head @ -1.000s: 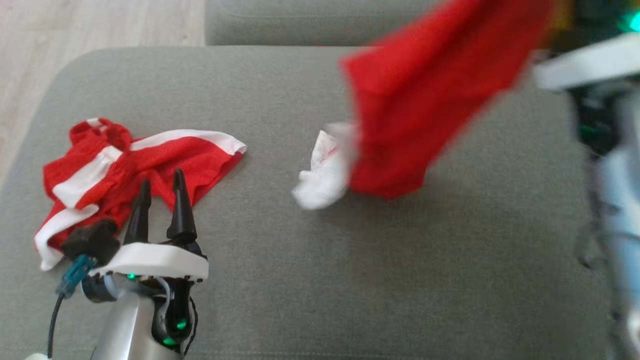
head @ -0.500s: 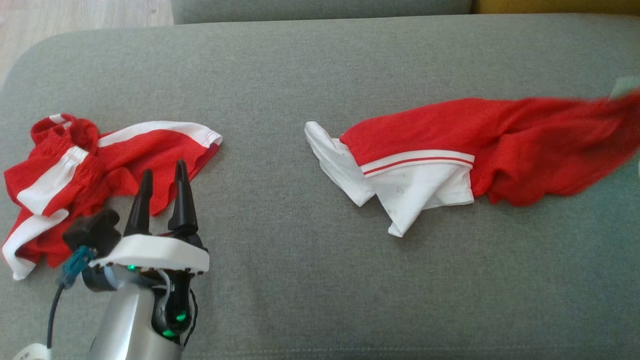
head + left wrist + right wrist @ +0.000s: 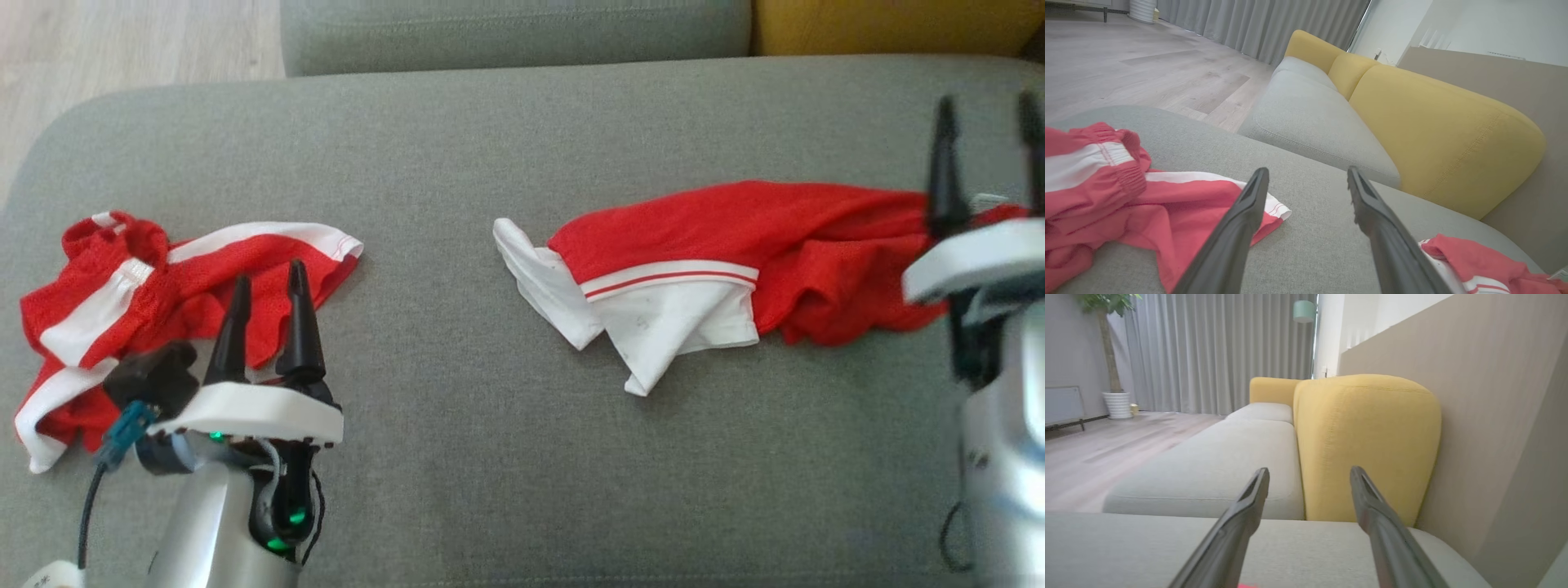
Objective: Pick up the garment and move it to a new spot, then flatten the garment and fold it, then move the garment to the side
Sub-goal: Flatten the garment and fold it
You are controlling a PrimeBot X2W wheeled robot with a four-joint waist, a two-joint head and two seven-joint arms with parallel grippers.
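Observation:
The garment (image 3: pixel 735 229) is a red mesh jersey with white parts and a red-striped white band. It lies crumpled in a long strip across the centre-right of the grey seat cushion (image 3: pixel 490 457). Its near end also shows in the left wrist view (image 3: pixel 1470 261). My right gripper (image 3: pixel 988 102) is open over the garment's right end, fingers pointing away, with nothing between them (image 3: pixel 1309 470). My left gripper (image 3: pixel 268 276) is open at the lower left, its fingers empty (image 3: pixel 1307 171) and reaching over the edge of the red shorts (image 3: pixel 163 278).
The red shorts with white bands (image 3: pixel 1106 192) lie bunched at the cushion's left end. A second grey seat cushion (image 3: pixel 514 33) and a yellow back cushion (image 3: pixel 890 24) lie beyond. Wooden floor (image 3: pixel 122 41) begins past the left edge.
The garment hung from my shut right gripper, then dropped onto the cushion. The right gripper has opened and come into view at the garment's right end. The head camera shifted.

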